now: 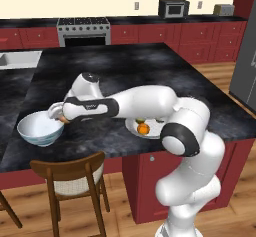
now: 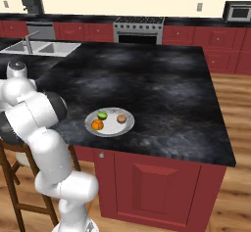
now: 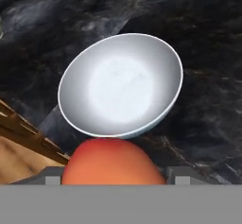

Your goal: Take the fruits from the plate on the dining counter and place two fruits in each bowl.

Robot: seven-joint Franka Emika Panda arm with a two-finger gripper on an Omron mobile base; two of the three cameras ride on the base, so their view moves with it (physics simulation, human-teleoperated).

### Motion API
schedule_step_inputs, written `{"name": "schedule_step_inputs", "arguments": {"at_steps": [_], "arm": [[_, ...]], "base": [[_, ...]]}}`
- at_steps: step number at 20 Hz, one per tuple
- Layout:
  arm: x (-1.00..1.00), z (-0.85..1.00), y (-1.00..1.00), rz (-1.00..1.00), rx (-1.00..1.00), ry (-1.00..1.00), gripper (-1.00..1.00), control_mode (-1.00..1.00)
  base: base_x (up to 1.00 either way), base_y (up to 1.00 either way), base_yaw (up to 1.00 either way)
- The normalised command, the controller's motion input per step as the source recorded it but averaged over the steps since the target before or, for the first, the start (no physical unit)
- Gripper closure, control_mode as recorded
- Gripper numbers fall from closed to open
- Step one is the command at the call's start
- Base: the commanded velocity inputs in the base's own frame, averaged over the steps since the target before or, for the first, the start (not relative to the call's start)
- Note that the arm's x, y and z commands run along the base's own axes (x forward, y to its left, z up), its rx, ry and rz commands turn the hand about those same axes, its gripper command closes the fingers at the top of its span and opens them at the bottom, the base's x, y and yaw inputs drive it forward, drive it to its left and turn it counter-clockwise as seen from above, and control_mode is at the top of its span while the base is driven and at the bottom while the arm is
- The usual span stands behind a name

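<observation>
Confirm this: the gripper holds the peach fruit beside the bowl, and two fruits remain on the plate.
Wrong on the count: three fruits remain on the plate, the lime, the orange and the brown fruit, as the right base view shows. The gripper does hold the peach fruit beside the bowl.

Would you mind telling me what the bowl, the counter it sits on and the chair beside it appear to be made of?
The bowl looks like glazed ceramic: smooth white inside with a soft sheen, though it could be plastic. The dining counter looks like polished stone: black with grey marbling. The chair looks like wood: brown frame, with a pale, possibly woven, seat.
</observation>
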Motion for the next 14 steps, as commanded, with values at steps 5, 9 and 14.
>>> {"name": "schedule_step_inputs", "arguments": {"at_steps": [5,9,14], "arm": [[0.3,-0.16,0.52,-0.01,-0.11,0.0,1.0,-1.0],[0.28,-0.11,0.24,0.0,-0.05,0.0,1.0,-1.0],[0.15,-0.45,0.0,0.0,-0.02,0.0,1.0,-1.0]], "base": [[0.0,0.0,0.0],[0.0,0.0,0.0],[0.0,0.0,0.0]]}}
